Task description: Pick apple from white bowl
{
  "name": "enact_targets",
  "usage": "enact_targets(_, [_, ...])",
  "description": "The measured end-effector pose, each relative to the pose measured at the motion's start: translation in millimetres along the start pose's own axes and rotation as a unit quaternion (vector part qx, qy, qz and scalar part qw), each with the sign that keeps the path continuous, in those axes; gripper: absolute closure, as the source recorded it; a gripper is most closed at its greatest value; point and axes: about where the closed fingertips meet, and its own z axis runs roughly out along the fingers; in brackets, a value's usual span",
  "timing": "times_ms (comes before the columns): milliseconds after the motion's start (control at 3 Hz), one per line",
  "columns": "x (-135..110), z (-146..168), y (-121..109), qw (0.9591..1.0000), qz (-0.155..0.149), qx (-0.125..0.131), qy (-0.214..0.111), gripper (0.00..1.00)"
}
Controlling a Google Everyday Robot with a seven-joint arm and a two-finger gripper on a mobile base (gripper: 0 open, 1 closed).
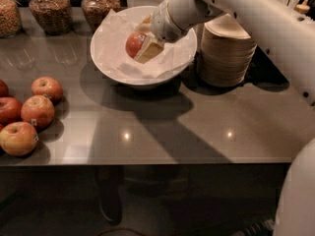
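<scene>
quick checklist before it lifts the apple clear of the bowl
1. Pincer shut on the apple: ok, it grips from both sides.
2. Apple off the paper lining: cannot tell, no gap shows below it.
3. Apple above the white bowl rim: cannot tell, it hangs over the middle.
4. Arm clear of the stacked bowls: cannot tell, it passes over them.
5. Jars behind the bowl out of the way: ok.
</scene>
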Motion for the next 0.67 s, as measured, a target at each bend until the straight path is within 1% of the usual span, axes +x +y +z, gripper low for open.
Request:
enact_targets(333, [-8.0,-30.9,-17.2,0.9991,-0.013,0.04,-0.002,1.0])
enact_targets(667, [-7.6,-54.4,-27.7,0.9978,-0.017,0.063,-0.013,1.0])
